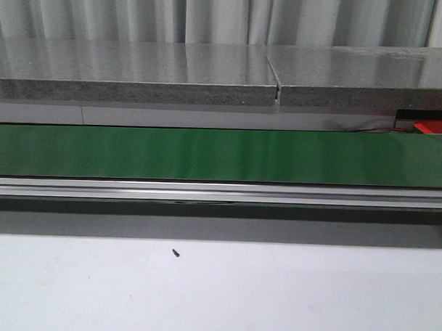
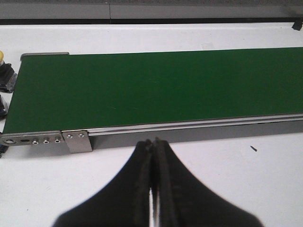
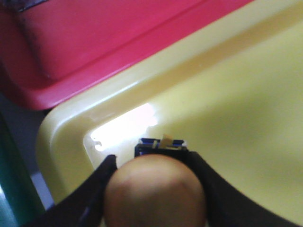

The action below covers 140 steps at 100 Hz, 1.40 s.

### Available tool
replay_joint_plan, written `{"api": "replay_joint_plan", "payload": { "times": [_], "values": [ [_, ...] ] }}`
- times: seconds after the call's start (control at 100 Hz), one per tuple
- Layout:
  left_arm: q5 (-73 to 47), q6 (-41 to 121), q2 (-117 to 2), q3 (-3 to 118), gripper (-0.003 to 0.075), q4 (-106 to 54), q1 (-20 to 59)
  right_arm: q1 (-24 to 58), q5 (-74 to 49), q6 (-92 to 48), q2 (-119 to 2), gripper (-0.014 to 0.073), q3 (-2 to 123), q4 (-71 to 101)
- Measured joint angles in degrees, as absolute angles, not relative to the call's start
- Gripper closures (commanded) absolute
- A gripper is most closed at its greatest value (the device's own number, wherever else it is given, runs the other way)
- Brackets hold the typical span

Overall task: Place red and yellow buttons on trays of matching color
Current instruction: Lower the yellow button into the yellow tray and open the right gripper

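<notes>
In the right wrist view my right gripper [image 3: 152, 158] is shut on a yellow button [image 3: 155, 191], a rounded yellowish-tan cap with a black and blue base [image 3: 161, 145]. It is low over a corner of the yellow tray [image 3: 236, 94]. The red tray [image 3: 94, 42] lies right beside the yellow one. In the left wrist view my left gripper [image 2: 152, 142] is shut and empty, over the white table just short of the green conveyor belt [image 2: 156, 87]. Another yellow-capped button [image 2: 2, 57] shows only partly, off the end of the belt. Neither gripper shows in the front view.
The green belt [image 1: 221, 154] runs across the front view with a metal rail [image 1: 220, 192] along its near side. A grey ledge [image 1: 136, 93] stands behind it. A corner of something red [image 1: 434, 127] shows at the far right. A small dark speck [image 1: 176, 253] lies on the white table.
</notes>
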State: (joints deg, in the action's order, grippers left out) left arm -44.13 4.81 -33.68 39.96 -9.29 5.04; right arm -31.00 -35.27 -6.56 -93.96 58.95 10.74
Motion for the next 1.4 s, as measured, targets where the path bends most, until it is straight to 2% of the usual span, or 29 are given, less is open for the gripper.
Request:
{"api": "replay_joint_plan", "payload": {
  "times": [0.39,0.46,0.53,0.68,0.76,0.98,1.22,1.28,1.4],
  "values": [
    [-44.13,4.81,-33.68,39.96,0.0739,-9.29,5.04,-31.47,-36.19,-6.56,-100.09,0.0384,62.66,10.83],
    [-44.13,4.81,-33.68,39.96,0.0739,-9.29,5.04,-31.85,-36.19,-6.56,-100.71,0.0363,62.66,10.83],
    [-44.13,4.81,-33.68,39.96,0.0739,-9.29,5.04,-32.11,-36.19,-6.56,-101.07,0.0288,62.74,10.83],
    [-44.13,4.81,-33.68,39.96,0.0739,-9.29,5.04,-32.36,-36.08,-6.56,-101.09,-0.0006,62.88,10.83],
    [-44.13,4.81,-33.68,39.96,0.0739,-9.29,5.04,-32.36,-35.96,-6.56,-101.09,-0.0063,63.02,10.83],
    [-44.13,4.81,-33.68,39.96,0.0739,-9.29,5.04,-32.36,-35.37,-6.66,-99.66,-0.0061,63.01,10.83],
    [-44.13,4.81,-33.68,39.96,0.0739,-9.29,5.04,-30.14,-35.39,-7.72,-91.13,-0.0045,63.01,10.59],
    [-44.13,4.81,-33.68,39.96,0.0739,-9.29,5.04,-28.24,-35.84,-7.98,-88.72,0.0015,63.01,10.36],
    [-44.13,4.81,-33.68,39.96,0.0739,-9.29,5.04,-24.15,-37.01,-8.2,-84.21,0.023,63.01,10.23]
  ]
}}
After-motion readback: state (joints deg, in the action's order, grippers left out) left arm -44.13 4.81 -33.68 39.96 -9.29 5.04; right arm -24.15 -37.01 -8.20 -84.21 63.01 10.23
